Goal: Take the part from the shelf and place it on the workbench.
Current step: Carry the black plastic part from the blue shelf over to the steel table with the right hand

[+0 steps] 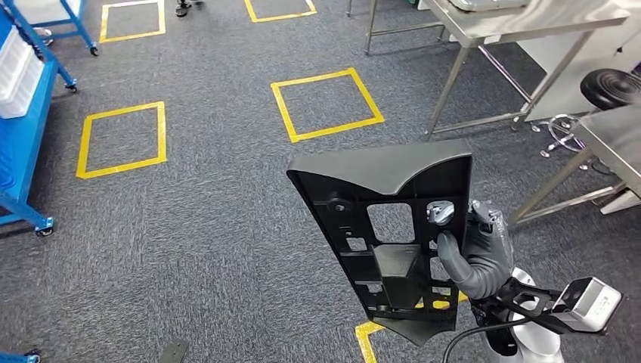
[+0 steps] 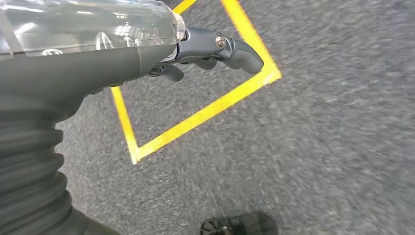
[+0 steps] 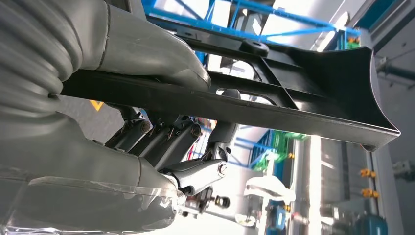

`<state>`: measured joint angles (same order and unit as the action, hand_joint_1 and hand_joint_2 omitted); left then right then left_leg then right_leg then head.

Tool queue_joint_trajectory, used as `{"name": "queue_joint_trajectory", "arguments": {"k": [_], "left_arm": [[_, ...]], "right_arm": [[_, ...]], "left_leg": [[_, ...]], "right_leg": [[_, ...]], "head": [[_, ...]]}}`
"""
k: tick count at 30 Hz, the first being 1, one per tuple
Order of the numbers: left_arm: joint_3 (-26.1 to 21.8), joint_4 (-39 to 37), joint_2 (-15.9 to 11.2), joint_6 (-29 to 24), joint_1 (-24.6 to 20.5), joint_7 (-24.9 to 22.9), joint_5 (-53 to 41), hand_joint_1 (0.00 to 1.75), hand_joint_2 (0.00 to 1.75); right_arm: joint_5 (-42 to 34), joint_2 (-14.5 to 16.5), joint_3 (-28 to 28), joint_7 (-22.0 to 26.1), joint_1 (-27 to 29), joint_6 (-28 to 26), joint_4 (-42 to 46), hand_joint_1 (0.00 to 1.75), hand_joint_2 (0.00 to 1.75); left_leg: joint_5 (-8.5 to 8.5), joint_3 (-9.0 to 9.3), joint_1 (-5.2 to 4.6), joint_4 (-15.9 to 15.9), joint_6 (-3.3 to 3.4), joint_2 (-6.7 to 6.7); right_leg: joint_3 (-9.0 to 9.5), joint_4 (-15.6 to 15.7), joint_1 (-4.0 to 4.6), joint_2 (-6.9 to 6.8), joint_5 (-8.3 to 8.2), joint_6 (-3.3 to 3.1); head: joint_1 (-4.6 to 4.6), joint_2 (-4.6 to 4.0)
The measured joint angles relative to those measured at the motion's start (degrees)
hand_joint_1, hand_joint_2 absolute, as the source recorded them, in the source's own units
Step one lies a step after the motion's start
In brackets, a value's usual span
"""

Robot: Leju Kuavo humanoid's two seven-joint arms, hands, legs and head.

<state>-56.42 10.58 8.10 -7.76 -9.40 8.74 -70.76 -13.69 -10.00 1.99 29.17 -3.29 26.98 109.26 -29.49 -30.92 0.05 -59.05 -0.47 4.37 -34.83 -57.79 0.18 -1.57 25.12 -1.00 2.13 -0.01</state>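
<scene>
Black moulded plastic, the part (image 1: pixel 389 227) is off the shelf and carried upright above the carpet, the right hand (image 1: pixel 480 253) clamping its edge with thumb on one face and fingers (image 3: pixel 166 142) on the other, probably so the broad panel cannot swing; the steel desk (image 1: pixel 616 136) stands beyond those fingers, well apart. The left hand (image 2: pixel 205 54) hangs over a yellow floor square (image 2: pixel 195 117), fingers stretched out, holding nothing.
</scene>
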Motion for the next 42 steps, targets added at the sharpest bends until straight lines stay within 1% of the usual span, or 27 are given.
{"name": "queue_joint_trajectory", "arguments": {"k": [1,3,4,5,6,7,9,11,13,14,16,18,20,21,22,24,26,29,31,32,33,35,36,37,38,40,42], "left_arm": [[0.01,0.0,-0.08,-0.04,0.03,0.01,-0.01,0.0,1.75],[0.01,0.0,-0.2,-0.13,0.33,0.01,-0.02,0.0,1.75],[0.0,0.0,-0.25,-0.14,0.55,0.01,-0.02,0.0,1.75],[-0.01,0.0,-0.33,-0.16,0.73,0.0,-0.02,0.0,1.75],[-0.01,0.0,-0.42,-0.2,0.84,0.02,-0.02,0.0,1.75],[-0.02,0.0,-0.52,-0.25,0.88,0.05,-0.03,0.0,1.75],[-0.01,0.0,-0.72,-0.34,0.91,0.23,-0.08,0.0,1.75],[0.0,0.0,-0.82,-0.42,0.97,0.46,-0.16,0.0,1.75],[0.01,0.0,-0.83,-0.46,1.0,0.71,-0.21,0.0,1.75],[0.02,0.01,-0.84,-0.48,0.96,0.86,-0.26,0.0,1.75],[0.05,0.02,-0.89,-0.5,0.84,1.12,-0.43,0.0,1.75],[0.07,0.02,-0.95,-0.51,0.97,1.14,-0.61,0.0,1.75],[0.06,0.02,-0.95,-0.48,1.24,0.98,-0.68,0.0,1.75],[0.05,0.02,-0.95,-0.44,1.33,0.86,-0.68,0.0,1.75],[0.05,0.02,-0.95,-0.4,1.37,0.77,-0.68,0.0,1.75],[0.08,0.02,-0.95,-0.26,1.37,0.56,-0.77,0.0,1.75],[0.11,0.02,-0.96,-0.02,1.38,0.31,-0.93,0.0,1.75],[0.11,0.02,-0.96,0.32,1.41,0.1,-1.0,0.0,1.75],[0.1,0.02,-1.02,0.32,1.44,0.28,-0.77,0.0,1.75],[0.1,0.02,-1.05,0.27,1.53,0.4,-0.58,0.0,1.75],[0.09,0.02,-1.09,0.22,1.72,0.54,-0.43,0.0,1.75],[0.07,0.02,-1.18,0.13,2.25,0.79,-0.23,0.0,1.75],[0.05,0.02,-1.24,0.09,2.47,0.89,-0.21,0.0,1.75],[0.03,0.02,-1.3,0.05,2.58,0.96,-0.19,0.0,1.75],[0.02,0.02,-1.36,0.03,2.59,0.99,-0.2,0.0,1.75],[0.01,0.02,-1.44,0.01,2.55,1.01,-0.21,0.0,1.75],[0.02,0.02,-1.46,-0.04,2.61,1.03,-0.3,0.0,1.75]], "right_arm": [[0.01,0.11,-0.01,0.03,-0.04,0.07,0.1,1.75,1.75],[0.07,0.44,-0.01,0.04,-0.1,0.28,0.17,1.75,1.75],[0.1,0.62,-0.01,0.04,-0.04,0.37,0.17,1.75,1.75],[0.14,0.8,-0.01,0.03,0.0,0.44,0.17,1.75,1.75],[0.21,0.92,-0.01,0.01,0.02,0.5,0.17,1.75,1.75],[0.25,1.0,-0.01,-0.02,0.03,0.53,0.18,1.75,1.75],[0.33,1.11,-0.01,-0.06,0.0,0.55,0.19,1.75,1.75],[0.32,1.16,-0.01,-0.1,0.02,0.5,0.21,1.75,1.75],[0.25,1.18,-0.01,-0.13,0.29,0.42,0.29,1.75,1.75],[0.18,1.19,-0.03,-0.13,0.52,0.39,0.34,1.75,1.75],[0.02,1.2,-0.13,-0.14,0.77,0.37,0.43,1.75,1.75],[-0.05,1.23,-0.2,-0.18,0.98,0.37,0.48,1.75,1.75],[-0.04,1.28,-0.2,-0.24,1.37,0.3,0.46,1.75,1.75],[-0.02,1.3,-0.2,-0.31,1.55,0.17,0.46,1.75,1.75],[0.01,1.32,-0.2,-0.42,1.64,-0.02,0.48,1.75,1.75],[0.08,1.36,-0.2,-0.67,1.67,-0.41,0.62,1.75,1.75],[0.13,1.4,-0.2,-0.84,1.69,-0.62,0.87,1.75,1.75],[0.15,1.45,-0.2,-0.89,1.88,-0.63,1.01,1.75,1.75],[0.15,1.67,-0.2,-0.93,1.75,-0.39,1.04,1.75,1.75],[0.14,1.83,-0.19,-1.02,1.57,-0.27,1.02,1.75,1.75],[0.13,2.0,-0.14,-1.13,1.39,-0.19,0.97,1.75,1.75],[0.11,2.28,0.04,-1.42,1.24,-0.12,0.71,1.75,1.75],[0.1,2.39,0.13,-1.49,1.25,-0.11,0.57,1.75,1.75],[0.09,2.46,0.18,-1.55,1.26,-0.11,0.44,1.75,1.75],[0.08,2.48,0.19,-1.56,1.26,-0.11,0.35,1.75,1.75],[0.07,2.48,0.19,-1.57,1.22,-0.11,0.27,1.75,1.75],[0.05,2.48,0.19,-1.58,1.12,-0.12,0.26,1.75,1.75]], "left_leg": [[-1.42,-0.94,0.06,-2.39,-0.2,-1.34],[-5.06,-4.52,0.18,-10.08,-0.36,-3.57],[-6.24,-6.45,0.19,-13.69,-0.43,-3.87],[-6.22,-7.59,0.2,-15.44,-0.47,-3.94],[-5.03,-7.68,0.22,-14.96,-0.48,-3.99],[-2.86,-6.71,0.28,-12.22,-0.45,-4.21],[1.27,-3.49,0.6,-4.17,-0.4,-6.48],[2.55,-1.8,0.83,0.11,-0.15,-8.53],[2.52,-1.64,0.73,0.56,0.46,-8.02],[2.69,-1.51,0.71,0.85,0.84,-7.42],[2.99,-1.17,0.79,1.48,1.59,-6.13],[2.96,-1.06,0.58,1.66,2.03,-4.79],[2.79,-1.07,0.36,1.63,2.16,-3.38],[2.7,-1.04,0.3,1.62,2.16,-2.7],[2.6,-0.96,0.27,1.61,2.11,-2.07],[2.32,-0.63,0.16,1.6,1.89,-0.99],[1.98,-0.32,0.0,1.58,1.39,-0.17],[1.52,0.09,0.05,1.64,0.44,0.91],[0.17,-0.44,0.19,-0.24,-0.13,-0.64],[-1.32,-1.64,0.29,-2.96,-0.36,-1.95],[-3.13,-3.46,0.36,-6.79,-0.55,-3.17],[-5.8,-7.42,0.41,-14.23,-0.78,-3.91],[-5.57,-8.4,0.43,-15.57,-0.82,-3.94],[-4.17,-8.3,0.47,-14.57,-0.83,-3.98],[-1.87,-7.18,0.55,-11.48,-0.81,-4.21],[1.99,-4.0,0.86,-3.61,-0.67,-6.03],[2.89,-2.43,0.94,0.12,-0.22,-7.42]], "right_leg": [[0.26,0.29,-0.22,0.54,-0.09,-0.29],[0.4,0.37,-0.29,1.73,-0.05,-0.6],[0.43,0.34,-0.29,2.47,-0.01,-0.64],[0.48,0.3,-0.28,3.25,0.01,-0.64],[0.56,0.24,-0.3,4.05,0.05,-0.59],[0.69,0.14,-0.33,4.82,0.12,-0.48],[0.69,-0.26,-0.34,6.16,0.37,-0.06],[0.17,-0.62,-0.36,7.34,0.38,0.58],[-0.27,-0.53,-0.53,8.49,0.1,1.33],[-0.37,-0.64,-0.55,8.37,0.17,1.64],[-1.65,-3.34,-0.46,5.99,1.87,2.15],[-5.05,-10.28,-0.53,2.96,5.32,2.5],[-8.07,-16.21,-0.79,2.08,7.18,2.73],[-8.19,-16.44,-0.88,1.92,6.68,2.76],[-7.13,-14.4,-0.91,1.71,5.26,2.71],[-2.66,-6.15,-0.63,0.13,1.88,2.27],[0.28,-0.64,-0.06,-1.26,0.51,1.56],[0.64,0.25,0.14,-0.26,0.54,0.68],[1.12,0.91,-0.24,0.71,0.24,0.12],[1.36,1.13,-0.45,1.17,0.14,-0.09],[1.46,1.18,-0.41,1.68,0.17,-0.24],[1.54,1.04,-0.37,2.92,0.3,-0.4],[1.58,0.94,-0.36,3.6,0.4,-0.4],[1.64,0.79,-0.38,4.29,0.52,-0.3],[1.73,0.6,-0.41,4.98,0.68,-0.15],[1.67,0.02,-0.42,6.14,1.1,0.32],[1.24,-0.4,-0.46,7.11,1.28,0.97]], "head": [[0.01,0.0],[0.01,-0.01],[0.01,-0.01],[0.01,-0.01],[0.01,-0.01],[0.01,-0.01],[0.0,-0.01],[-0.01,-0.01],[0.0,-0.01],[-0.01,-0.01],[-0.01,-0.01],[-0.01,-0.01],[-0.01,-0.01],[-0.01,-0.01],[-0.01,-0.01],[-0.01,-0.01],[-0.01,-0.01],[-0.01,0.0],[-0.01,0.0],[0.0,-0.01],[0.0,-0.01],[0.01,-0.01],[0.01,-0.01],[0.01,-0.01],[0.01,-0.01],[0.0,-0.01],[0.0,-0.01]]}}
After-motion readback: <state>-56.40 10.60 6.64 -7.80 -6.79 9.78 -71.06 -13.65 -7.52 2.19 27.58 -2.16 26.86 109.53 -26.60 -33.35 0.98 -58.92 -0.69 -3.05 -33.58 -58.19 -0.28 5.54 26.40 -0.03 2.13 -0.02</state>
